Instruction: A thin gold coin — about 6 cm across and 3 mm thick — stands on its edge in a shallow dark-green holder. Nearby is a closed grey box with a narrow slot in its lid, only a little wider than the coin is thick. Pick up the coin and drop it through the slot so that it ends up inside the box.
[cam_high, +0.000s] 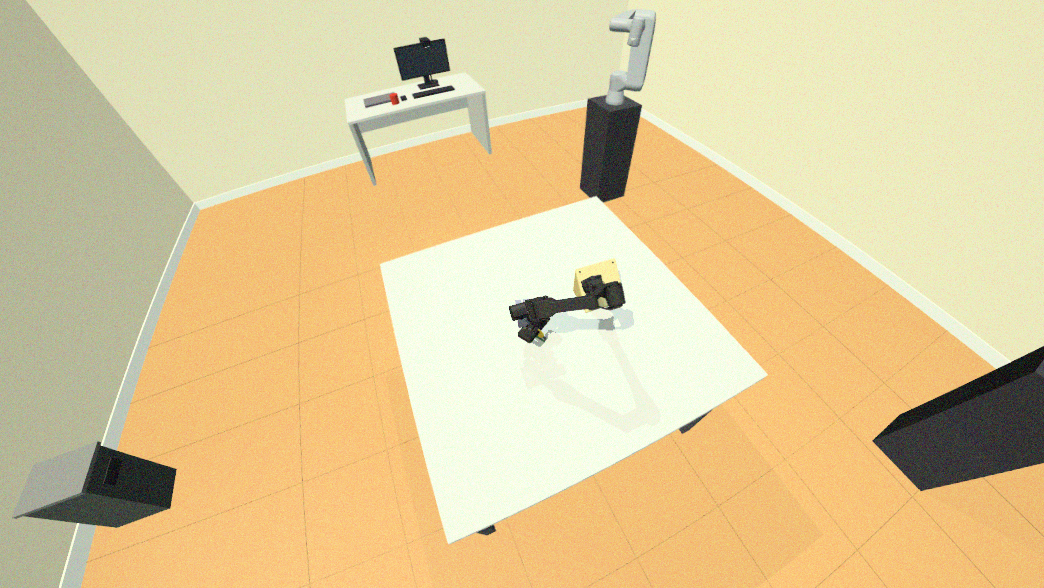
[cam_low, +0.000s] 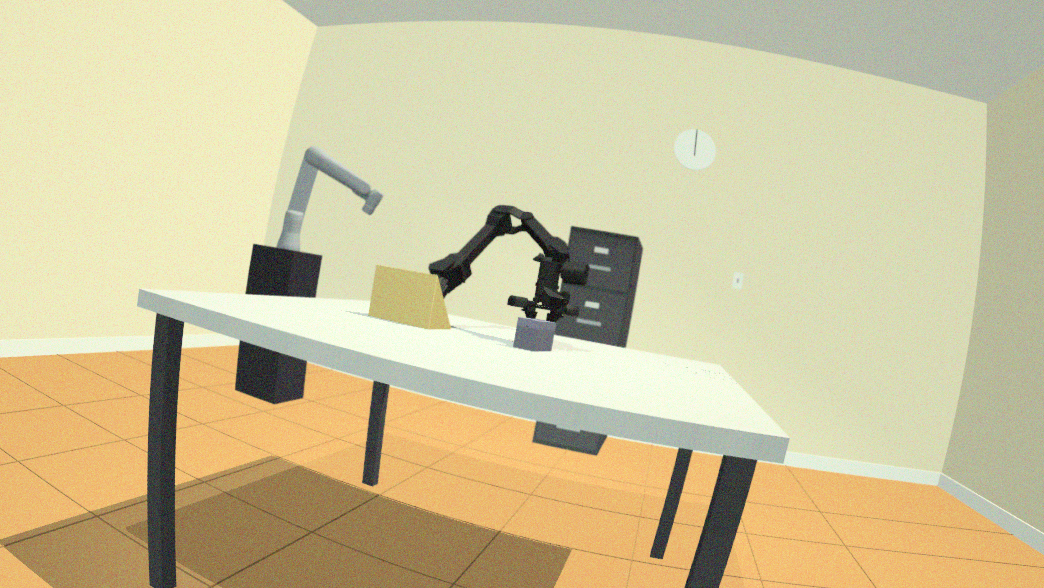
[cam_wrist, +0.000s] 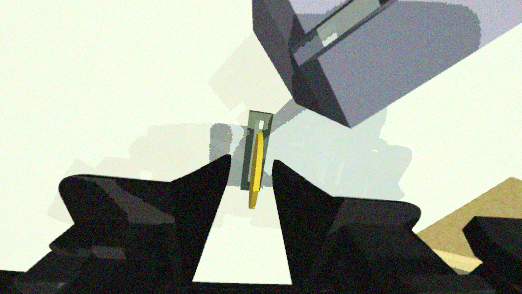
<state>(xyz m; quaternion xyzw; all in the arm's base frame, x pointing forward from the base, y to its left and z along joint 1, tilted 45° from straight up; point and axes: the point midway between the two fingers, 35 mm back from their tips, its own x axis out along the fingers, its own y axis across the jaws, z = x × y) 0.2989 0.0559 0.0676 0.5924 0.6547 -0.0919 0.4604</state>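
The gold coin stands on edge in the dark-green holder; the wrist view shows it nearly edge-on. My gripper is open and empty, pointing down above the coin. In the wrist view one fingertip shows on each side of the coin, with a gap on both sides. How far the tips are above the coin is hard to tell. The grey box stands close by, at the upper right of the wrist view, its narrow slot running diagonally. In the exterior view the box hides the coin and holder.
A yellow wedge-shaped block stands on the white table under the arm's base. The arm reaches across from there. Another grey arm stands on a dark pedestal beyond the table.
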